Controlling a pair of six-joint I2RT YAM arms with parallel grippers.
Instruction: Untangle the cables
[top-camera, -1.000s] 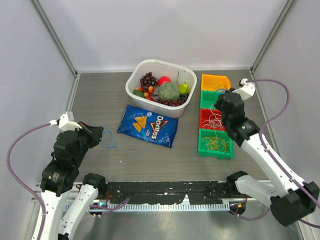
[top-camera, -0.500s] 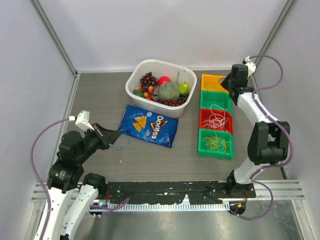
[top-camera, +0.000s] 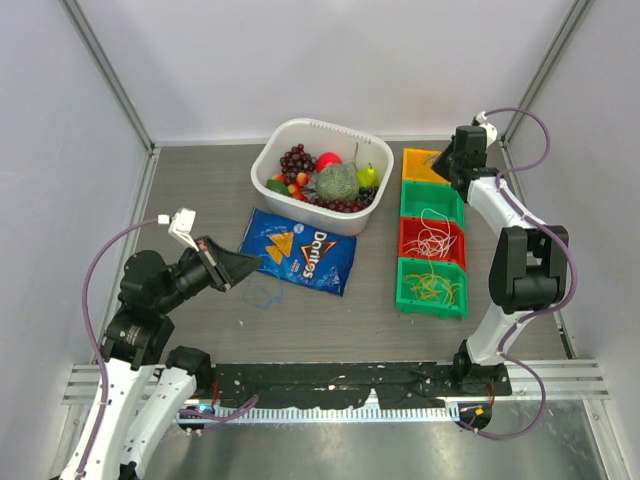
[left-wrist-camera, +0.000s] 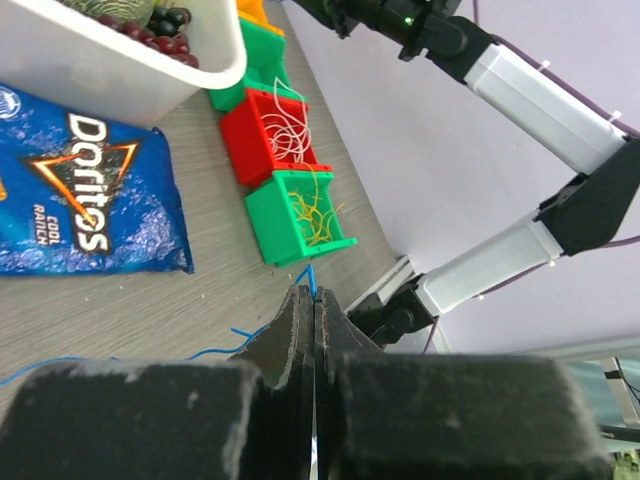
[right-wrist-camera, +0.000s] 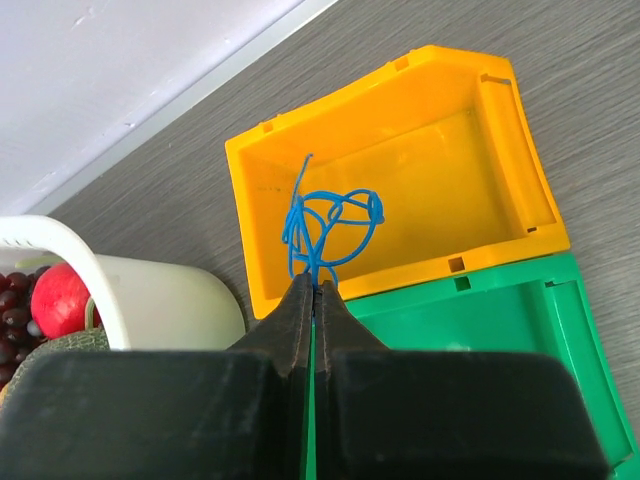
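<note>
Right wrist: R end effector tip-pinches blue cable; L end effector, blue strand.

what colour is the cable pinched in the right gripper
The cable is blue; best seen in the right wrist view.

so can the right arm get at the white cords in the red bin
probably, but not straight away: its claw is shut on a blue cord over the orange bin. the white cords lie uncovered in the open red bin close by.
</note>
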